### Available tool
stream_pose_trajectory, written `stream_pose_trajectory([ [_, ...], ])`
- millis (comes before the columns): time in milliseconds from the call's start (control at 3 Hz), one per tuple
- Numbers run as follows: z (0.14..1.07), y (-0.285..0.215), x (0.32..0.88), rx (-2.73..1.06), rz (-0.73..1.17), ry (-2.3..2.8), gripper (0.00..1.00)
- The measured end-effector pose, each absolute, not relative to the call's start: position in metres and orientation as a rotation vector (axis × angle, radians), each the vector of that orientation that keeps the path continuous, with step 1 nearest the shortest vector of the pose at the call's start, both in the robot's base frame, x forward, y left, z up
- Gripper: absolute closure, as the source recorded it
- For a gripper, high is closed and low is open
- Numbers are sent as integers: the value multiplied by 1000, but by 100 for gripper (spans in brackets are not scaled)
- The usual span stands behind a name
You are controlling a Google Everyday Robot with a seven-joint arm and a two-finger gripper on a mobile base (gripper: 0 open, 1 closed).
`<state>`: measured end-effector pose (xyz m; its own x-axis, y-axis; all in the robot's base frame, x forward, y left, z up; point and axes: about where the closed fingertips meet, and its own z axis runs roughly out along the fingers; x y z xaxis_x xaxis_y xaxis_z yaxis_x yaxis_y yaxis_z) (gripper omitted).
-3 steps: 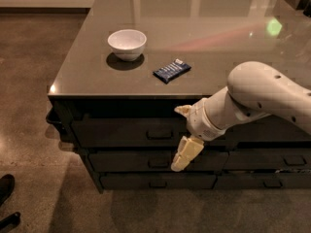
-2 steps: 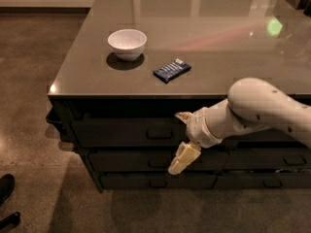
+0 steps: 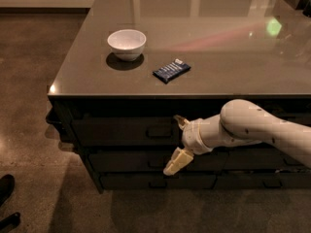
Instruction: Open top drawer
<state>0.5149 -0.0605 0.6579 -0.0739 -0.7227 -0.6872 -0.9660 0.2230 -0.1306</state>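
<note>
Hand (image 3: 179, 142) spread wide, at top drawer (image 3: 112, 131)

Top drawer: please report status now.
Cream two-finger tool open, beside small loop handle. Long dark charcoal top drawer looks shut. Nothing seen between tool and handle.

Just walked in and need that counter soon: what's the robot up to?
The robot arm reaches in from the picture's right, its gripper open in front of the top drawer, just right of its handle and not gripping it. The drawer looks shut. A white bowl and a blue snack packet sit on the countertop.
</note>
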Motion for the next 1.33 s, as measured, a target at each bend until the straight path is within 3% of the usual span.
stream_pose_trajectory([
  [1333,696,-47,562,-1607,267,1736,0],
])
